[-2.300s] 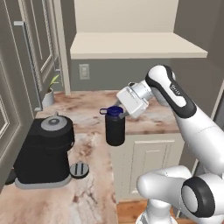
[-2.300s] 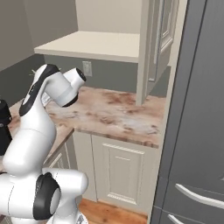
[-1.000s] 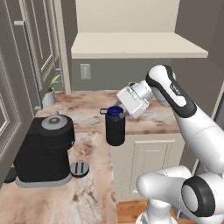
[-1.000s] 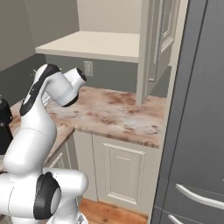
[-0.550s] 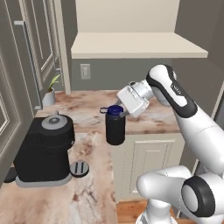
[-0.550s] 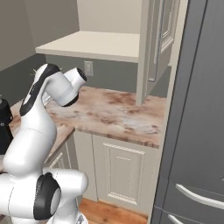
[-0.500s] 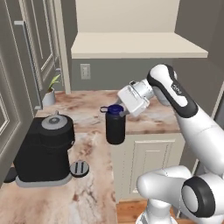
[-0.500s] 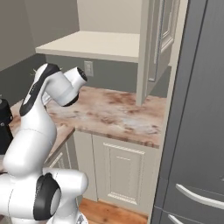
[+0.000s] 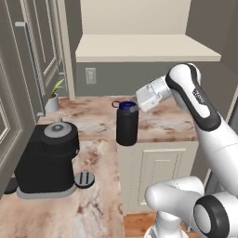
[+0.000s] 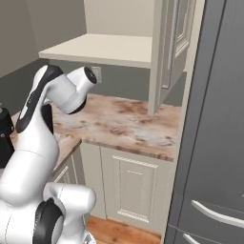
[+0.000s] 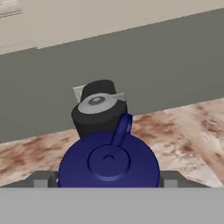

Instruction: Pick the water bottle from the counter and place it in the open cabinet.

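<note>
Dark blue was what I saw first: the screw cap of the water bottle [image 11: 109, 164] sat low and centred in the hand view, its little loop standing up from the far edge. On each side of the cap a grey finger tip showed, one at the left [image 11: 43, 179] and one at the right, so I judged the gripper [image 9: 135, 106] to be spread wide with the bottle's top between its jaws. The tips held the bottle.

In the left base view the bottle [image 9: 127, 123] hung upright in the gripper, lifted off the counter [image 9: 160, 125], in front of the inner corner where the marble turns. The wrist reached it from the right, tilted downward, which I took to be the reason for the placement: a grasp around the neck from above and the side left the body free to be lifted. The open cabinet [image 9: 144, 48] hung directly above and behind, its cream shelf bare, so the rest of the lift would be upward and back.

The bottle itself was a plain black cylinder, matte, slightly narrower at the shoulder under the cap. The coffee machine [image 9: 50, 158] stood well apart to the left and lay straight beyond the bottle in the hand view.
</note>
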Robot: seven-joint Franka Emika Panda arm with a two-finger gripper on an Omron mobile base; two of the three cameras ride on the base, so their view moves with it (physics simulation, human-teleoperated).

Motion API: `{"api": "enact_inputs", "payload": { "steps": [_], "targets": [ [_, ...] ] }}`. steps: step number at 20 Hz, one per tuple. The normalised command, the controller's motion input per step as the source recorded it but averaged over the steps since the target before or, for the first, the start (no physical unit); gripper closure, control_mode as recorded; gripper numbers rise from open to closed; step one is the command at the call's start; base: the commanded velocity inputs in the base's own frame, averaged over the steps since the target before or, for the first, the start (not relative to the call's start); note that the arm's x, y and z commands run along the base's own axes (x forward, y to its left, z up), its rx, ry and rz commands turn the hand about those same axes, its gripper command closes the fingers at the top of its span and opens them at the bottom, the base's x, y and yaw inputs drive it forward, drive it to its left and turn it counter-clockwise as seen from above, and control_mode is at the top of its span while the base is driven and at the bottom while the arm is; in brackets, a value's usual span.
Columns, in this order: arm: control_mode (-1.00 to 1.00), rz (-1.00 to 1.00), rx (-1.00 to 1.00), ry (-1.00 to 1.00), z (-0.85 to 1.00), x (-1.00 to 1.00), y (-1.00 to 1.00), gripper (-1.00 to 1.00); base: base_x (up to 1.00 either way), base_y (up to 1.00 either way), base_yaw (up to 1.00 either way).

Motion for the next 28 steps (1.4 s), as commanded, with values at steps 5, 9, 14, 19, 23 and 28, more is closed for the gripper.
{"api": "enact_inputs", "payload": {
  "steps": [5, 9, 14, 19, 23, 28],
  "targets": [
    [-1.0, -0.3, 0.0, 0.14, 0.41, -0.08, -0.18, 1.0, 0.0, 0.0, 0.0],
    [-1.0, -0.37, 0.0, 0.05, 0.41, -0.01, -0.15, 1.0, 0.0, 0.0, 0.0],
    [-1.0, -0.4, 0.0, -0.04, 0.38, 0.0, -0.18, 1.0, 0.0, 0.0, 0.0],
    [-1.0, -0.26, -0.11, -0.13, 0.33, 0.0, -0.18, 1.0, 0.0, 0.0, 0.0],
    [-1.0, -0.19, -0.18, -0.13, 0.31, 0.0, -0.12, 1.0, 0.0, 0.0, 0.0],
    [-1.0, -0.15, -0.17, -0.11, 0.42, 0.01, -0.06, 1.0, 0.0, 0.0, 0.0]
  ]
}}
